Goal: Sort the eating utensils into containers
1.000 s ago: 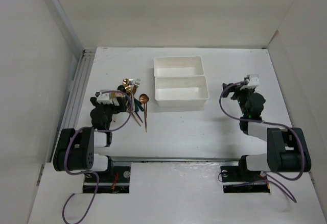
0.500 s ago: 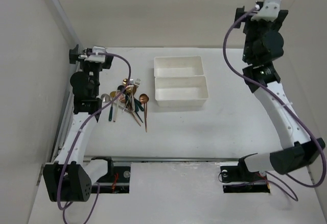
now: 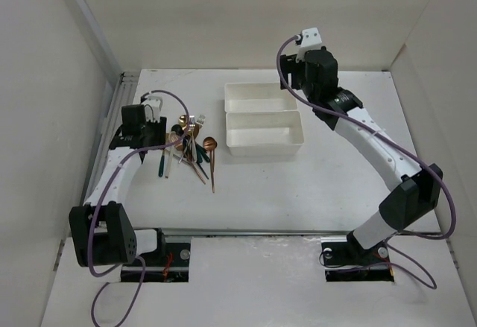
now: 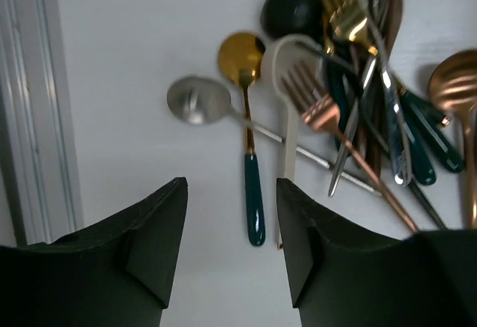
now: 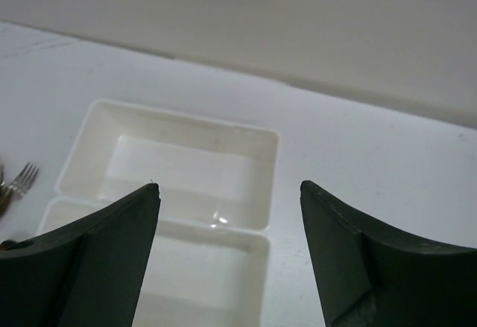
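Observation:
The eating utensils (image 3: 191,148) lie in a crossed heap left of the containers. My left gripper (image 3: 151,139) hangs over the heap's left side, open and holding nothing (image 4: 231,182). Just beyond its tips lie a gold spoon with a teal handle (image 4: 251,163), a silver spoon (image 4: 195,100), a white-handled spoon (image 4: 288,126) and a copper fork (image 4: 350,148). Two white bins sit side by side, the far one (image 3: 261,87) and the near one (image 3: 266,148). My right gripper (image 3: 299,81) hovers open and empty above their far right corner (image 5: 229,185), with both bins (image 5: 179,118) showing bare insides.
An aluminium rail (image 3: 112,133) runs along the table's left edge, close to my left arm (image 4: 37,118). White walls enclose the table at the left, back and right. A metal strip (image 3: 253,232) borders the near edge by the arm bases.
Both arms have unfolded from their low rest poses. The left has come down over the utensil heap, and the right has swung from high at the back to above the bins.

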Robot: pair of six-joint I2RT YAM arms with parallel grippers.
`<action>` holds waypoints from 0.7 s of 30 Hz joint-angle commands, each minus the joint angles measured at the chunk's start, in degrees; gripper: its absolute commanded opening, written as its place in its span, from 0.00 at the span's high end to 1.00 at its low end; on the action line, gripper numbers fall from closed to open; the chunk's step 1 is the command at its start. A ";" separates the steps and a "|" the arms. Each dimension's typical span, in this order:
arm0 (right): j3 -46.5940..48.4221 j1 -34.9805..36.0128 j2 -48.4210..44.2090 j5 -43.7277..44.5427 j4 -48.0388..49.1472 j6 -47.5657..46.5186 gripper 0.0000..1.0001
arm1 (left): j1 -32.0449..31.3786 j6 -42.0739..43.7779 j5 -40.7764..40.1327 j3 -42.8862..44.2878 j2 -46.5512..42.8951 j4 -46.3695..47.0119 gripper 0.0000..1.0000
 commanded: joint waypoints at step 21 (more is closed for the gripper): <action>-2.11 4.27 -0.90 -1.84 -7.69 10.17 0.22 | 4.57 0.69 4.54 7.89 26.55 -12.10 0.61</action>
